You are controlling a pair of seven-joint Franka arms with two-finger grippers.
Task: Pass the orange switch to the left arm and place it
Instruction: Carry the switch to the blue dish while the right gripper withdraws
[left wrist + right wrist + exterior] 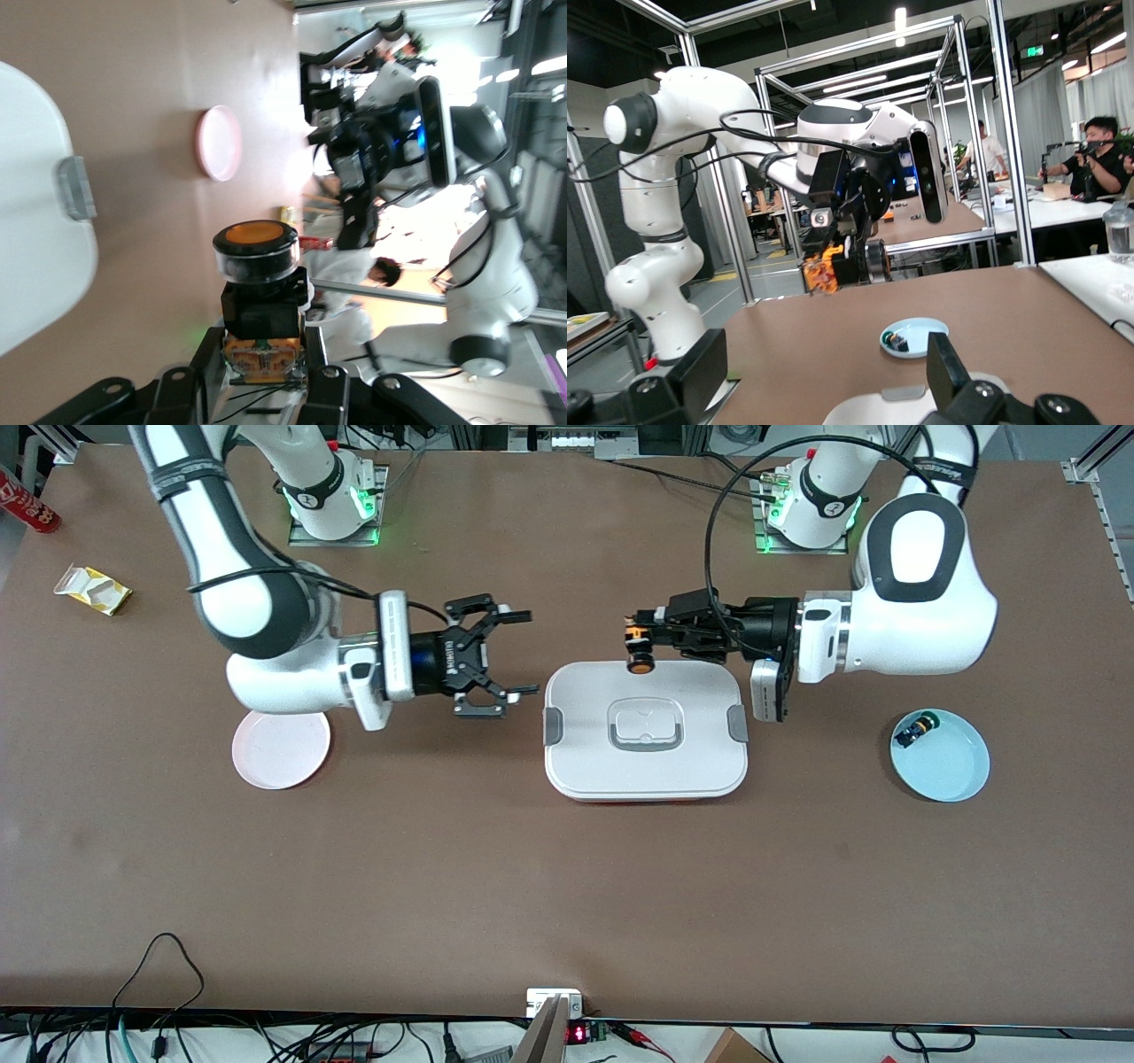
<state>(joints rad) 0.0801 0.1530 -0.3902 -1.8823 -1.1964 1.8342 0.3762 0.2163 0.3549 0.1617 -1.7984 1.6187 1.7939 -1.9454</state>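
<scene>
At the right arm's end of the bench, the right gripper hangs in the air with its fingers spread wide and nothing between them, pointing toward the box and the other arm. A pink plate lies on the bench under its wrist. The box sits between the two grippers, and the handover is already done. Over the box's edge nearest the robot bases, the left gripper is closed on the orange switch, held aloft by its tan body with the orange cap outermost; in the left wrist view the switch runs lengthwise straight out from the fingers toward the right gripper, though the front view seems to show the cap dipping downward. The switch lies level with the empty gripper, well apart, across open air. A blue plate holding a small dark switch rests below the left arm.
</scene>
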